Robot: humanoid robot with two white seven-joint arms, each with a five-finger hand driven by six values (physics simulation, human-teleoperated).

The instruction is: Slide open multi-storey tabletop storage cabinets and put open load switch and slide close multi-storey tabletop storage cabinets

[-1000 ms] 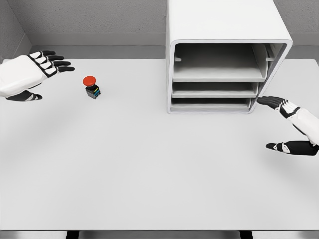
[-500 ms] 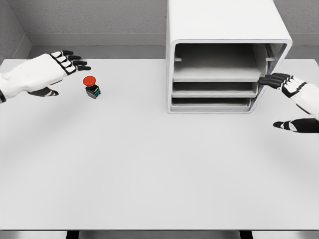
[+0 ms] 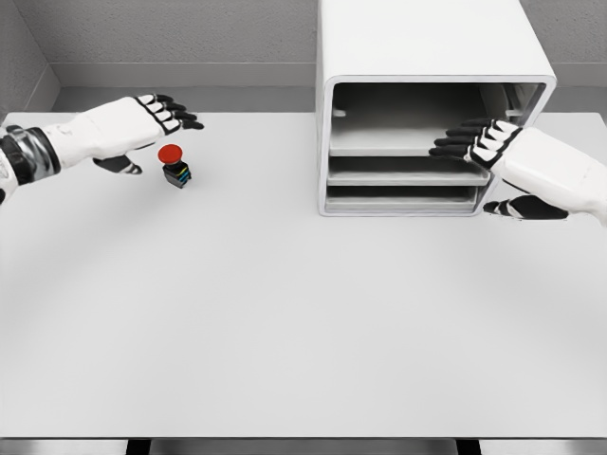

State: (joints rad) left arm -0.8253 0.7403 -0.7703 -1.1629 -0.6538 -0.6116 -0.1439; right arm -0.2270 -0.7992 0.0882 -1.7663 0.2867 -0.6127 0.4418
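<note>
The near part of the white bench (image 3: 285, 332) lies bare, which leaves working room in front of the robot. Farther back, on the right, the right hand (image 3: 531, 166) reaches in front of the storage cabinet (image 3: 427, 57), its dark fingers (image 3: 460, 144) extended and a little apart, holding nothing; they overlap the front edge of the upper tray (image 3: 408, 142), with the thumb held lower beside the cabinet's right wall. That pose suits hooking a tray lip to slide it out, though contact with the tray cannot be told. Below it sit two thinner trays, the middle tray (image 3: 403, 176) and the bottom tray (image 3: 398, 200), both flush with the frame.

On the left, the load switch (image 3: 174, 164), a red mushroom cap on a dark body with coloured marks, stands upright on the bench, well apart from the cabinet. The left hand (image 3: 128, 125) hovers just behind and above it, fingers straight and loosely spread, grasping nothing, apparently poised to pick it up.

No brand, label or legible writing shows anywhere.
</note>
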